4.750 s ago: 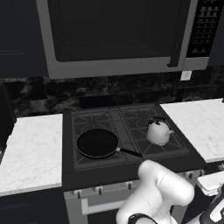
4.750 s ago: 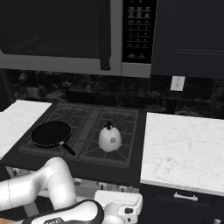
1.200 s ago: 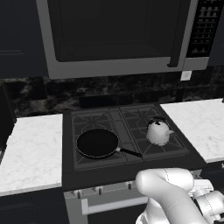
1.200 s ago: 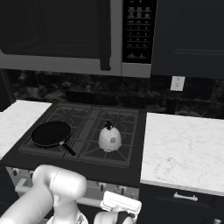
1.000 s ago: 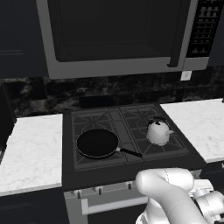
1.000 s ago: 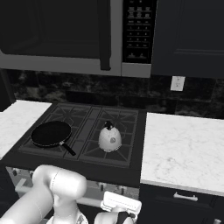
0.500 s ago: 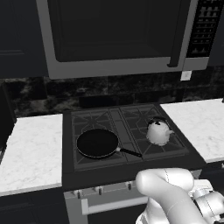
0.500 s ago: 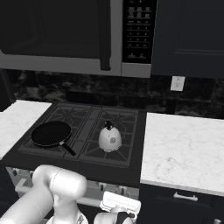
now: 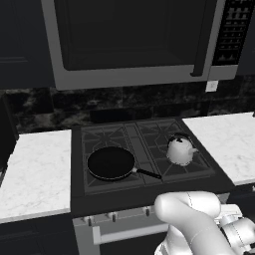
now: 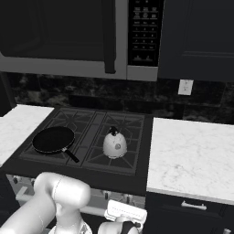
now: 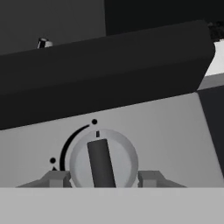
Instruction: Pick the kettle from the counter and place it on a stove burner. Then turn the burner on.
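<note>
While the kettle (image 9: 180,150) sits on the front right stove burner (image 9: 184,167) beside the black frying pan (image 9: 110,163), the gripper (image 11: 102,178) is down at the stove's front panel, jaws clamped on the round burner knob (image 11: 103,158), one fingertip (image 11: 56,178) either side.

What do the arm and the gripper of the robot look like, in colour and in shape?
The arm is glossy white, with thick rounded segments and dark joints. The gripper has two small grey finger tips, blocky with sloped sides. No cables are visible.
</note>
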Controlling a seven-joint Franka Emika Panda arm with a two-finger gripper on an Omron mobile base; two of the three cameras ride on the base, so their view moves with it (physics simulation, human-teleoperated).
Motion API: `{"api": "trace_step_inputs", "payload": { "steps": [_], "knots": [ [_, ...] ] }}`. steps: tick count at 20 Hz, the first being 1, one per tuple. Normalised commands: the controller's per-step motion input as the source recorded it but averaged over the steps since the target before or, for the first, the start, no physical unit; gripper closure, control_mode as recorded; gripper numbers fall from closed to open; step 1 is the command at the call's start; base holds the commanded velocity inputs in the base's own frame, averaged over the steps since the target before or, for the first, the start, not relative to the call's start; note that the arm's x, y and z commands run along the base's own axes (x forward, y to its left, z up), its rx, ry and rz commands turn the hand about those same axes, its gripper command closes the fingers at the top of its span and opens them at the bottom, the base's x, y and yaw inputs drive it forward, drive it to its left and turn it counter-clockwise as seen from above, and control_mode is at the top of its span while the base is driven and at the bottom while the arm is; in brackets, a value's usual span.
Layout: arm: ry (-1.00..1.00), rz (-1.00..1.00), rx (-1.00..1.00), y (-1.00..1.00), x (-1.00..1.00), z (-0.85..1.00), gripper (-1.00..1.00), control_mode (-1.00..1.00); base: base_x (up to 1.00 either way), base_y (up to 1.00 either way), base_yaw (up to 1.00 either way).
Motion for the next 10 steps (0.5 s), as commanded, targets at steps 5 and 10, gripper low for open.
{"api": "trace_step_inputs", "payload": {
  "steps": [5, 10],
  "knots": [
    [0.0, 0.07, -0.11, 0.0, 0.0, 0.06, 1.0, -1.0, 0.0, 0.0, 0.0],
    [0.0, 0.1, -0.24, 0.0, 0.0, 0.01, 1.0, -1.0, 0.0, 0.0, 0.0]
  ]
}}
